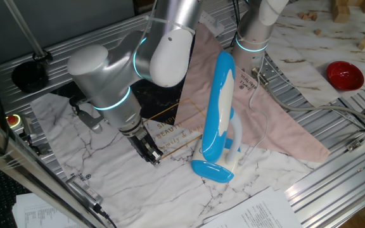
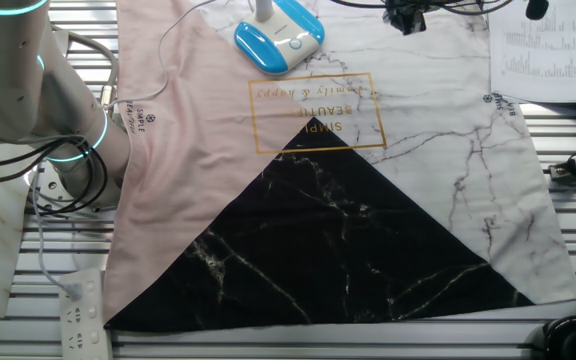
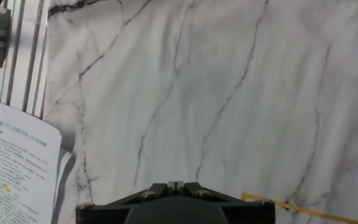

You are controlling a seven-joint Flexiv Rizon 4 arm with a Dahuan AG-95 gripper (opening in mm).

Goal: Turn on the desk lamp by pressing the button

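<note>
Claw [image 1: 149,152]: low over the marbled cloth [image 1: 106,171], touching nothing; closed.
Hand view: bare cloth and a printed sheet [image 3: 17,168] only, no lamp.
Desk lamp [image 1: 219,120]: folded upright on the table [image 1: 334,183], just beside the claw, apart from it; blue base [image 2: 279,36] with a small button on top [image 2: 293,42].
Progress: nothing done; no light seen; approach and press both left.
</note>
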